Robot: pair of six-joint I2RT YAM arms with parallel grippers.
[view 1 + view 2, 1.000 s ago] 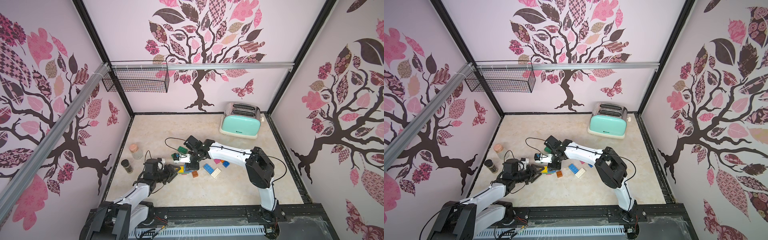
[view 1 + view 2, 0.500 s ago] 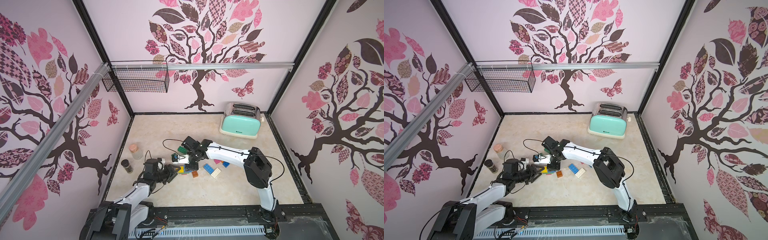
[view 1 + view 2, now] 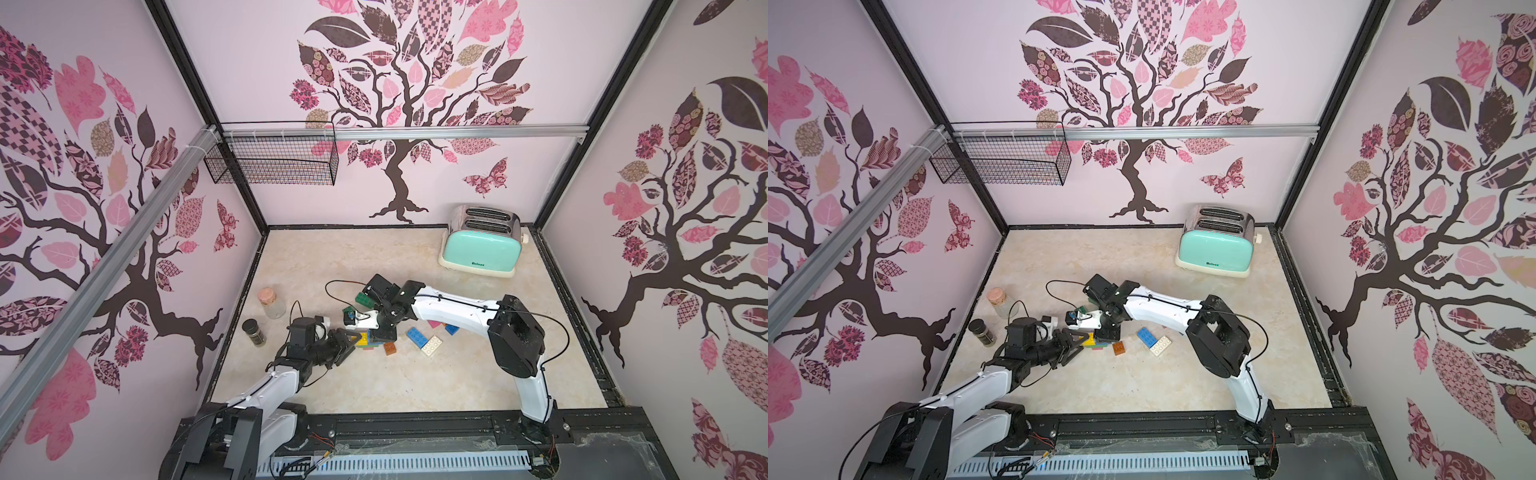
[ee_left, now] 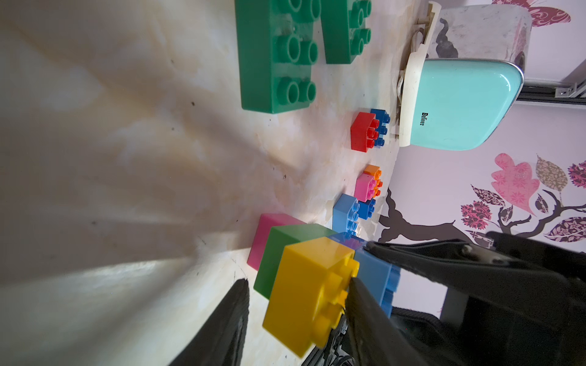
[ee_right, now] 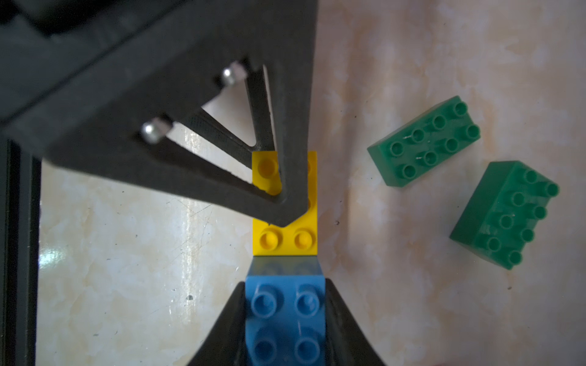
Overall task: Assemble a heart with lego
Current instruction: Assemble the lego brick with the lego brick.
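Two grippers meet mid-assembly: the right gripper [image 5: 285,320] clamps a blue brick [image 5: 285,313] while the half-open left gripper [image 5: 293,202] steadies the yellow brick [image 5: 285,244]; pressing the blue brick down squarely likely comes next

One readable word only: "Belinee", in small dark letters low on the glossy side of the mint-green, cream-based toaster [image 4: 459,104], at the upper right of the left wrist view and turned sideways there. Same mark on the toaster in both top views [image 3: 480,253] [image 3: 1214,254], right of centre, too small there to spell out. No other text, numbers or signs legible anywhere.
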